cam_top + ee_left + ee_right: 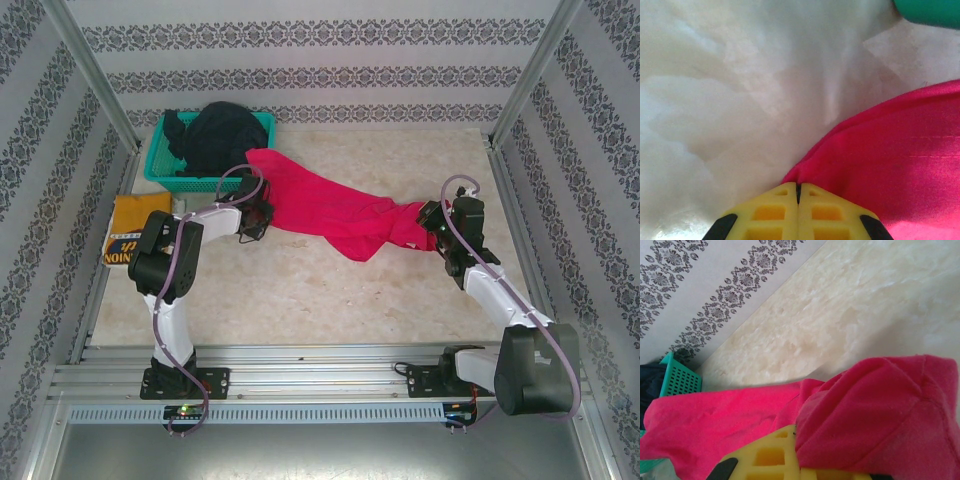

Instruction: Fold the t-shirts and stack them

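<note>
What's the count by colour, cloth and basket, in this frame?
red t-shirt: 1
mustard-yellow t-shirt: 1
dark heap of cloth in the basket: 1 (cannot tell how many shirts it holds)
teal basket: 1
Total: 4

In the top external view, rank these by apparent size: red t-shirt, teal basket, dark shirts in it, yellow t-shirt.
1. red t-shirt, spread across the table.
2. teal basket.
3. dark shirts heaped in it, close to the basket's size, so unsure.
4. yellow t-shirt, partly hidden by the left arm.
</note>
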### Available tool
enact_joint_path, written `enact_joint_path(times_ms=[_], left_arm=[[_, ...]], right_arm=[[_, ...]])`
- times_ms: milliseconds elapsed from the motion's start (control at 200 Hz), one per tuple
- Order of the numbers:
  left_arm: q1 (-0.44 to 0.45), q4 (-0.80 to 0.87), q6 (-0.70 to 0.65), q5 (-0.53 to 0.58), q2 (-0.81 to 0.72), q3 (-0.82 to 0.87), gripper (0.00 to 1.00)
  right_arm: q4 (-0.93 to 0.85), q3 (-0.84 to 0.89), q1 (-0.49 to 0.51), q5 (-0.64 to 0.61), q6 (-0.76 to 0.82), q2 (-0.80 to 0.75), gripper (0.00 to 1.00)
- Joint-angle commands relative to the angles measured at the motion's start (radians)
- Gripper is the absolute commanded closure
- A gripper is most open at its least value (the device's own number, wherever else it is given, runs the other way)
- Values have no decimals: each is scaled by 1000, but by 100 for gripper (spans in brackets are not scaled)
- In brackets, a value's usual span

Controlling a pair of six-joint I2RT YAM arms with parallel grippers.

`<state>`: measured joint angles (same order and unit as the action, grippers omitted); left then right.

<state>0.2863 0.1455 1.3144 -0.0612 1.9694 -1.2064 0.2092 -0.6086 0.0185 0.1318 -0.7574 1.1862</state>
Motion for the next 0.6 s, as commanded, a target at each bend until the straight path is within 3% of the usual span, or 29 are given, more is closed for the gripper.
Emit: enact_joint_path(times_ms=[0,260,595], left_arm=[[-7,20,-18,7,-11,0,100],[-8,83,-112,115,-233,-24,100],[-15,256,-314,238,-452,-200,100]], right_arm=[[1,-15,-15,4,-5,-42,100],[-56,-93,-16,12,32,-188,100],[-116,-278,-18,5,148,-363,100]])
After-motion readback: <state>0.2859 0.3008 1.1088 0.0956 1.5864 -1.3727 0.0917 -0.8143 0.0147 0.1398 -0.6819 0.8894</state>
